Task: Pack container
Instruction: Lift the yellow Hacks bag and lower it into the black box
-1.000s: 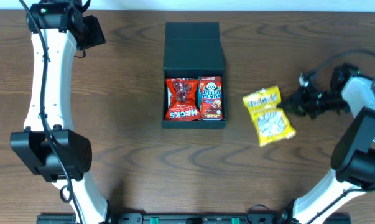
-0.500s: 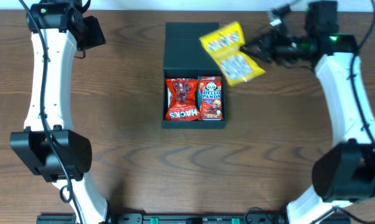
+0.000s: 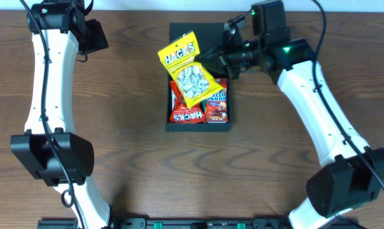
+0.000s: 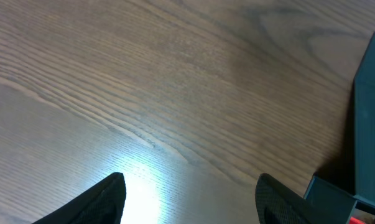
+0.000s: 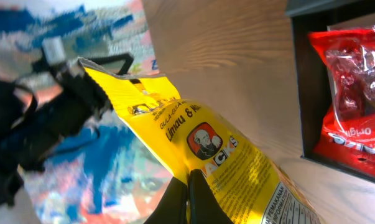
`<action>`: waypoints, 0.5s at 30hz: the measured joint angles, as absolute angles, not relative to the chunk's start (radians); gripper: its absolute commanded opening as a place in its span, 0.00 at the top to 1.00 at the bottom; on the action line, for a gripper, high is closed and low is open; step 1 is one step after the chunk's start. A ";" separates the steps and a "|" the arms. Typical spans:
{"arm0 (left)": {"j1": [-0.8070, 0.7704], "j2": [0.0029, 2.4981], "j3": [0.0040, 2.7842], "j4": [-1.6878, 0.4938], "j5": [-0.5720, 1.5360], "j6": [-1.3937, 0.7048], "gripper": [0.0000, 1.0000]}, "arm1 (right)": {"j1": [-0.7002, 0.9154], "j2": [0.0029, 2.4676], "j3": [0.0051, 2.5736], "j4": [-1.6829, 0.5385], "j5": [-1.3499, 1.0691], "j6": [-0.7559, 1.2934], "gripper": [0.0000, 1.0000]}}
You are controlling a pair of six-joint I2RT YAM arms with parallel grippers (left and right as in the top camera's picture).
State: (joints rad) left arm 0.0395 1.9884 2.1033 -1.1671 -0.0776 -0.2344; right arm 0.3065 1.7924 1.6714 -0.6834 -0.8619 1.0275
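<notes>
Right tool [image 3: 212, 59] was closed tightly on one edge of the yellow snack pack [image 3: 186, 69], with both fingertips [image 5: 188, 194] pressed together on the printed film in the right wrist view. The pack hung tilted from that grip, with its Hacks label toward the far left. Seen from overhead, it covered the middle and left part of the container [image 3: 198, 126]. Whether the pack touched the container could not be judged from overhead; it appeared to be clear of it.

The container sat at the centre of the table [image 3: 128, 127], with its flap lid folded open toward the far side. Two packs lay side by side inside it: a red Hacks pack [image 3: 186, 115] on the left and a Hello Panda pack [image 3: 218, 109] on the right, both partly hidden under the yellow pack.

Left tool [image 4: 190, 205] was held with its jaws wide apart and gripped nothing. It hovered over bare table at the far left, well apart from the container, one corner [image 4: 369, 118] of which showed at the right edge of the left wrist view.
</notes>
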 measured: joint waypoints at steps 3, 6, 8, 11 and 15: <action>0.039 1.988 2.103 -1.171 -0.078 -0.234 0.32 | 0.319 1.792 1.623 -0.579 -0.816 1.146 0.98; 0.039 1.988 2.103 -1.172 -0.078 -0.234 0.32 | 0.319 1.792 1.563 -0.488 -0.784 1.221 0.98; 0.039 1.988 2.103 -1.172 -0.078 -0.234 0.32 | 0.319 1.792 1.506 -0.422 -0.770 1.272 0.98; 0.039 1.988 2.103 -1.172 -0.078 -0.234 0.32 | 0.319 1.792 1.424 -0.341 -0.763 1.338 0.98; 0.039 1.988 2.103 -1.172 -0.078 -0.234 0.32 | 0.320 1.792 1.313 -0.286 -0.757 1.434 0.98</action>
State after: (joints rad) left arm 0.0395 1.9884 2.1029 -1.1721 -0.0780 -0.2344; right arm 0.3202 1.7924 1.3132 -0.2863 -0.7570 1.4338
